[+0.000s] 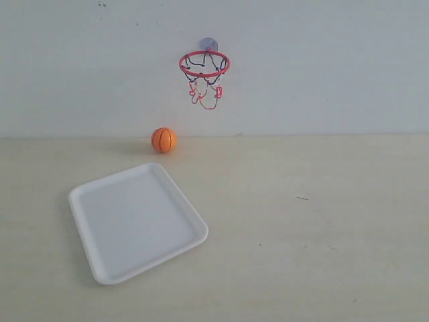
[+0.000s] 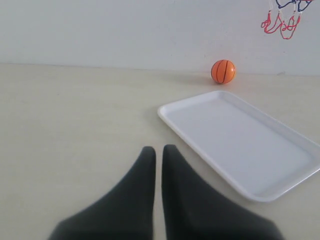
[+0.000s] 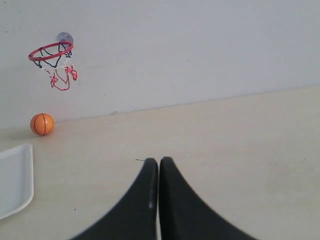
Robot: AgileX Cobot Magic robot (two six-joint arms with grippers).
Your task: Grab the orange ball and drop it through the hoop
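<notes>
Tray (image 1: 137, 225) near orange ball (image 1: 163, 139) by wall (image 1: 322, 67); hoop (image 1: 204, 74) above

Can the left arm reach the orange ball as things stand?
Probably yes: the orange ball sits uncovered by the wall, and only the low white tray lies partly between it and the left gripper, whose jaws are shut.

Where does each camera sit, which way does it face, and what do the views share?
Exterior view: raised, off the arms, looking down the table at the wall; no arm shows.
Left wrist view: low on its arm, facing the white tray; shut left gripper in front.
Right wrist view: low on its arm, facing the wall; shut right gripper in front.
All three show the orange ball and the hoop.
</notes>
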